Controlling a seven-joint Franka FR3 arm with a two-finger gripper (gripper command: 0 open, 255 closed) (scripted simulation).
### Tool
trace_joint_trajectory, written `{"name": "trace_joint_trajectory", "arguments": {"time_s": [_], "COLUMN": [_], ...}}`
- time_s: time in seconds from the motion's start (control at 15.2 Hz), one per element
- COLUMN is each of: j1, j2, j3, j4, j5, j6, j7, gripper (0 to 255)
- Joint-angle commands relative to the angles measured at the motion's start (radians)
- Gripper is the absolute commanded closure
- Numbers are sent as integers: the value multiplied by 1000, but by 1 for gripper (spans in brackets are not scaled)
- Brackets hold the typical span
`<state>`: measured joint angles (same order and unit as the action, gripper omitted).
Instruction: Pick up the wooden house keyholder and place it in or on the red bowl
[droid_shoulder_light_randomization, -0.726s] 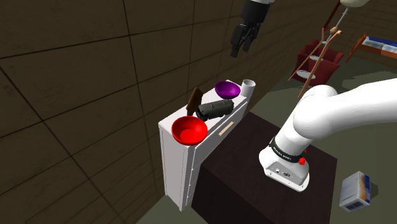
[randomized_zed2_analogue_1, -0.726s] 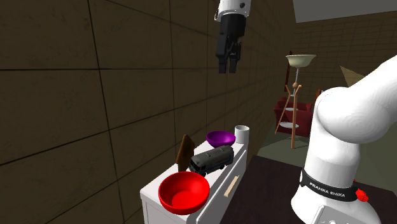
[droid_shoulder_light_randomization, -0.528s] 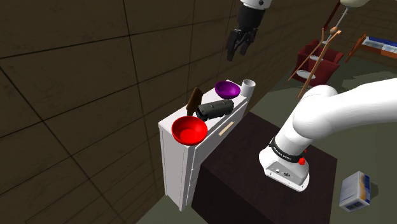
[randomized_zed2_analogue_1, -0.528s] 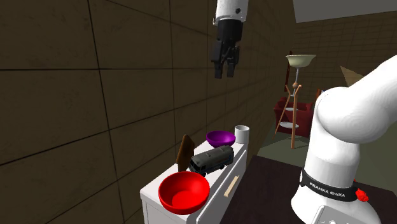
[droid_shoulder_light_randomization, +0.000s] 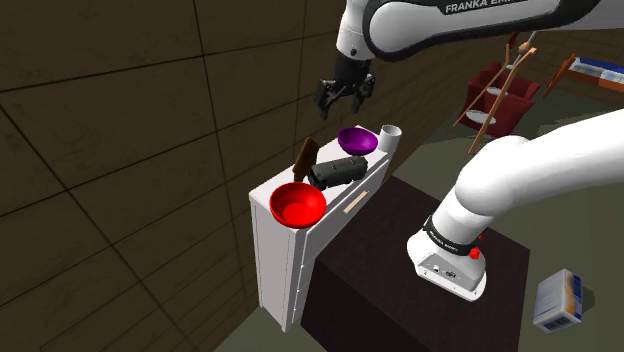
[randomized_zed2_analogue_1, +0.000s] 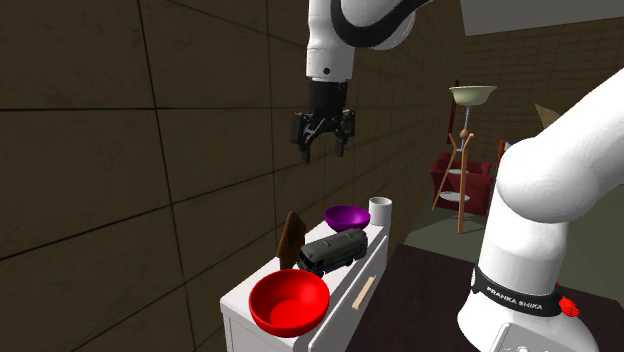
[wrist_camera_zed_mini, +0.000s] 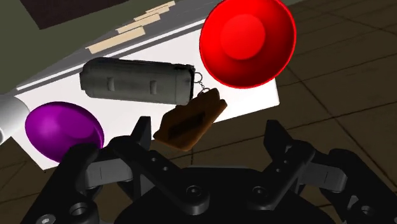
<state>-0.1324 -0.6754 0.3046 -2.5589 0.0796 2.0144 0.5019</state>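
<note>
The brown wooden house keyholder (droid_shoulder_light_randomization: 305, 155) (randomized_zed2_analogue_1: 291, 240) stands upright at the wall-side edge of the white cabinet's top (droid_shoulder_light_randomization: 285, 184), between the red bowl (droid_shoulder_light_randomization: 298, 203) (randomized_zed2_analogue_1: 288, 300) and a dark toy bus (droid_shoulder_light_randomization: 337, 171). My gripper (droid_shoulder_light_randomization: 340, 98) (randomized_zed2_analogue_1: 324, 150) hangs open in the air well above the keyholder, touching nothing. In the wrist view the keyholder (wrist_camera_zed_mini: 191, 119) lies just ahead of the gap between the spread fingers of the gripper (wrist_camera_zed_mini: 210, 137), with the red bowl (wrist_camera_zed_mini: 247, 41) beyond it and the bus (wrist_camera_zed_mini: 137, 81) alongside.
A purple bowl (droid_shoulder_light_randomization: 357, 140) (wrist_camera_zed_mini: 63, 127) and a white cup (droid_shoulder_light_randomization: 390, 135) sit at the cabinet's far end. The tiled wall runs close behind the cabinet. The dark stand (droid_shoulder_light_randomization: 400, 270) abuts it. A red armchair (droid_shoulder_light_randomization: 500, 95) and a floor lamp (randomized_zed2_analogue_1: 470, 100) stand farther off.
The gripper has come down and moved toward the shoulder view's left, ending closer above the keyholder. The hand has also turned about its axis. The objects on the cabinet have not moved.
</note>
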Motion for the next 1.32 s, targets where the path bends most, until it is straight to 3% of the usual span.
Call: {"name": "trace_joint_trajectory", "arguments": {"time_s": [0.0,0.26,0.46,0.66,0.86,0.99,1.12,1.25], "j1": [-42,-153,-258,-373,-463,-480,-465,-447], "j2": [55,200,325,465,626,738,839,895], "j3": [60,188,288,384,448,449,416,384], "j4": [-12,3,38,91,164,221,280,309], "j5": [-13,-80,-178,-331,-534,-670,-779,-836], "j6": [81,218,296,341,339,311,275,265], "j7": [123,379,598,848,1126,1304,1458,1532], "gripper": [0,0,0,0,0,0,0,0]}}
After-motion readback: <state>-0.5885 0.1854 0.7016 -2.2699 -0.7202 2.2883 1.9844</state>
